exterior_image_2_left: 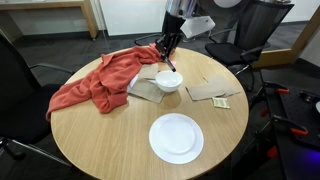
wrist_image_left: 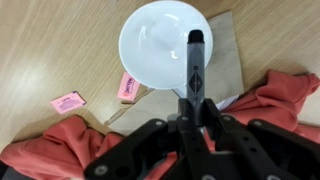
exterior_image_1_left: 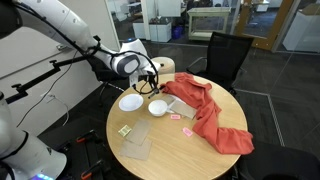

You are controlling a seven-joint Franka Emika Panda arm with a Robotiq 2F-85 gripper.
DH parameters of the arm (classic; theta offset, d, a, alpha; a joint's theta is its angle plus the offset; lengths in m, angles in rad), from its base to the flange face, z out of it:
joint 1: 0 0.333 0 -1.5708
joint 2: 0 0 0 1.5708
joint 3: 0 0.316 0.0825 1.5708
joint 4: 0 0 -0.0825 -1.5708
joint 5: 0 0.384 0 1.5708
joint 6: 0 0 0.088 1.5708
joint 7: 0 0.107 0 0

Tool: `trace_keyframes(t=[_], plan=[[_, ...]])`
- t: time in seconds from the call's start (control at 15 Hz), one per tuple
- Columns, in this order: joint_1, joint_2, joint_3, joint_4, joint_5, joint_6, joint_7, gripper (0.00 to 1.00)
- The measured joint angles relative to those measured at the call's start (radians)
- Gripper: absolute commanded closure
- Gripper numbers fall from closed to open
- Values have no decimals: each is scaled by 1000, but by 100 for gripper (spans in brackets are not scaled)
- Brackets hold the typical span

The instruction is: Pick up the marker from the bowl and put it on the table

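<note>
Marker (wrist_image_left: 194, 65) is pinched between the closed jaws of the gripper (wrist_image_left: 192, 105), held above the bowl (wrist_image_left: 135, 45) with its tip over the bowl's near side. The set-down is next. Carry it sideways off the bowl to bare table (wrist_image_left: 50, 40) (clear of the pink items (wrist_image_left: 127, 87) beside the bowl and the red cloth (wrist_image_left: 290, 95)). Lower it almost flat before letting go.

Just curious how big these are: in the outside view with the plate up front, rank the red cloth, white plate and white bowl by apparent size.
1. red cloth, clearly largest.
2. white plate.
3. white bowl.
The plate is nearer the camera, so its lead over the bowl is unsure.
</note>
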Motion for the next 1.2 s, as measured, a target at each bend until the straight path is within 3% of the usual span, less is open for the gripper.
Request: trace_keyframes(t=[0.53,0.8,1.2], plan=[[-53,-166,166,-122,111,-177,-196,95],[-59,-195,197,-157,128,-271,-214,95],[-60,-147,217,-191,107,-288,-213,95]])
